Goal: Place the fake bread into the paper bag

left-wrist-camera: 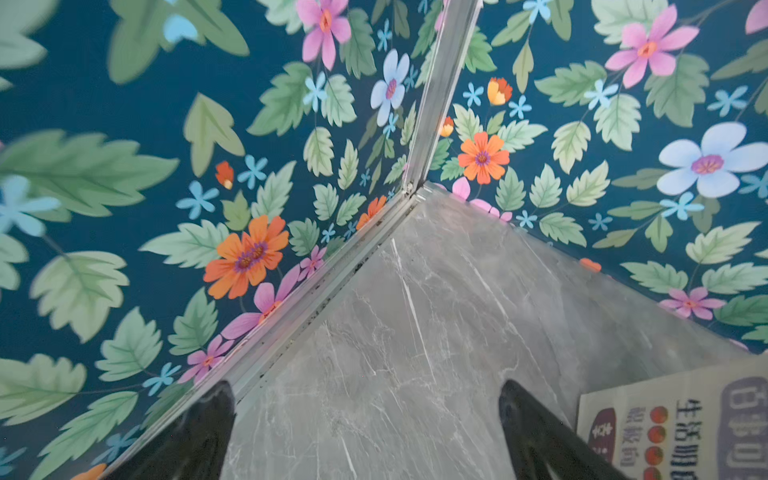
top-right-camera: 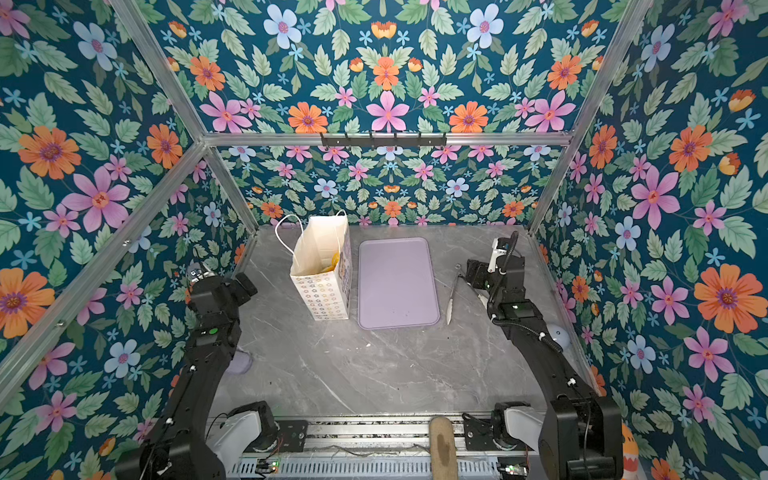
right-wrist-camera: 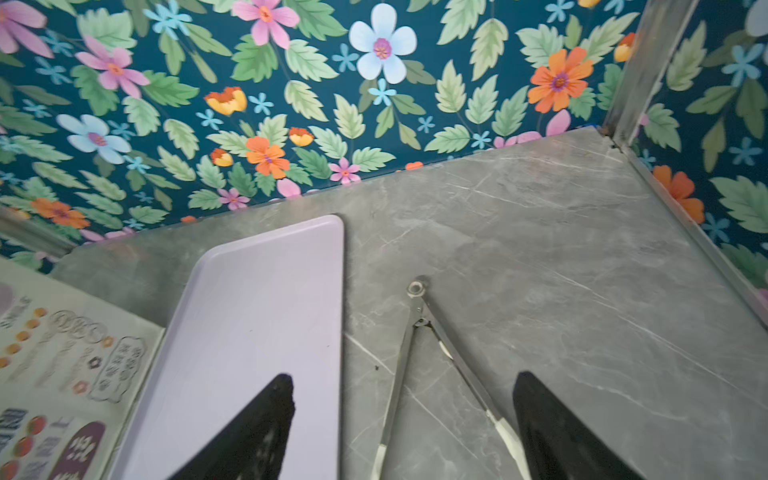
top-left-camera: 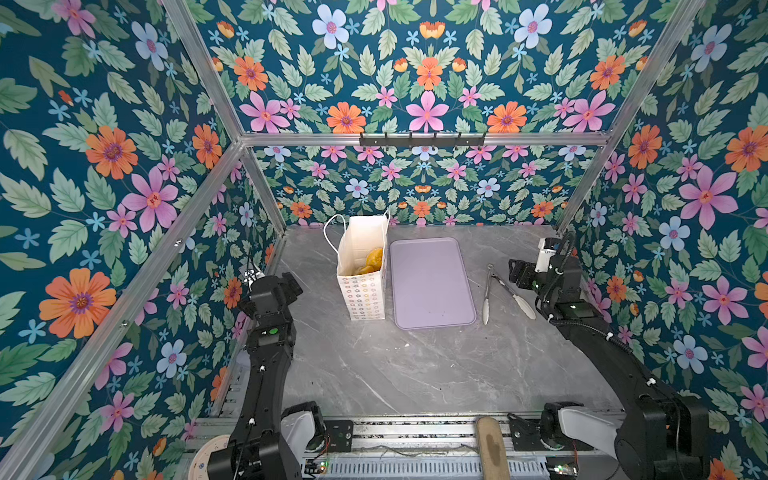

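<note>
Fake bread (top-left-camera: 371,261) lies inside the paper bag (top-left-camera: 362,293). Through the open mouth, in both top views, golden-orange pieces overlap, so their number cannot be told. None lies on the worktop (top-left-camera: 415,365).

Count: one bag, one lilac tray (top-left-camera: 432,282), one pair of metal tongs (top-left-camera: 486,296), two arms.

Layout, from the worktop's centre: the bag stands upright at 11 o'clock. The bare tray lies flat at 12 o'clock, just beside the bag. The tongs lie at 2 o'clock, splayed in a V with the hinge toward 12 o'clock.

Left arm: it runs along the worktop's 9 o'clock edge with its wrist raised, apart from the bag. The left fingers (left-wrist-camera: 208,428) are spread wide with nothing between them and aim at the 10 o'clock corner. A printed side of the bag (left-wrist-camera: 673,424) shows near one finger in the left wrist view.

Right arm: it runs along the 3 o'clock edge with its wrist bent inward. The right fingers (right-wrist-camera: 266,419) are spread wide and empty, above the tongs (right-wrist-camera: 397,386), which rest on the worktop. One finger shows against the tray (right-wrist-camera: 257,299).
</note>
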Controlling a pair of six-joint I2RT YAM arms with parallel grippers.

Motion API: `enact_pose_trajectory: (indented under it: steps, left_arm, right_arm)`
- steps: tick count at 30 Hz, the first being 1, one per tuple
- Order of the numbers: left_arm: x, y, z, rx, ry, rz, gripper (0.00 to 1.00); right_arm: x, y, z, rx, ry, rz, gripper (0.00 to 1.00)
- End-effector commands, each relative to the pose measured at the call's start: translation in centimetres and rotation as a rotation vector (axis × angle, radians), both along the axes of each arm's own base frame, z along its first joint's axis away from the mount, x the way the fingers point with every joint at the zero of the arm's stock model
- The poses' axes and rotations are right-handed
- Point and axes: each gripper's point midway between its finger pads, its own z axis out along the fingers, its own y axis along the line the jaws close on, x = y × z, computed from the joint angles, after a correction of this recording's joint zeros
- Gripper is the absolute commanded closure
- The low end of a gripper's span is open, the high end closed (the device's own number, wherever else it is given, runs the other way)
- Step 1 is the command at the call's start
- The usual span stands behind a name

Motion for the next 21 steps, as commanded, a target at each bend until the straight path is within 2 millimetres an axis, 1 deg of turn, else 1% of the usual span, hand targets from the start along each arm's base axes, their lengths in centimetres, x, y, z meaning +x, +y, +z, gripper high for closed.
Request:
enact_pose_trajectory:
  steps: [1, 4, 7, 10, 13, 14, 16, 18, 21]
  left_arm:
    - [2.0, -0.3, 0.6, 0.044, -0.099, -0.058, 0.01]
    - [2.5, -0.4, -1.9, 0.057, -0.090, -0.074, 0.01]
    - [1.9, -0.3, -3.6, 0.083, -0.133, -0.064, 0.01]
    - [1.5, -0.1, -5.0, 0.094, -0.130, -0.050, 0.01]
    - [1.6, -0.4, -6.3, 0.084, -0.118, -0.069, 0.01]
    - [1.6, -0.6, -6.6, 0.084, -0.120, -0.078, 0.01]
    - [1.4, -0.9, -7.2, 0.084, -0.125, -0.094, 0.01]
    - [1.2, -1.1, -7.7, 0.082, -0.132, -0.100, 0.01]
    - [1.0, -1.7, -7.7, 0.080, -0.173, -0.127, 0.01]
  right_arm:
    - [0.7, -2.1, 0.2, -0.026, -0.062, -0.126, 0.16]
    - [0.4, -2.9, -1.5, -0.057, -0.067, -0.158, 0.14]
    - [0.2, -3.8, -3.4, -0.106, -0.041, -0.196, 0.13]
    - [0.3, -4.0, -5.0, -0.157, -0.013, -0.190, 0.11]
    - [0.0, -4.4, -6.6, -0.192, -0.007, -0.203, 0.10]
    - [0.0, -4.6, -6.8, -0.212, -0.012, -0.206, 0.10]
    - [-0.3, -4.9, -7.2, -0.238, 0.035, -0.211, 0.09]
    - [-0.3, -4.8, -7.6, -0.289, 0.020, -0.182, 0.09]
    - [-1.1, -5.0, -9.3, -0.285, 0.050, -0.194, 0.09]
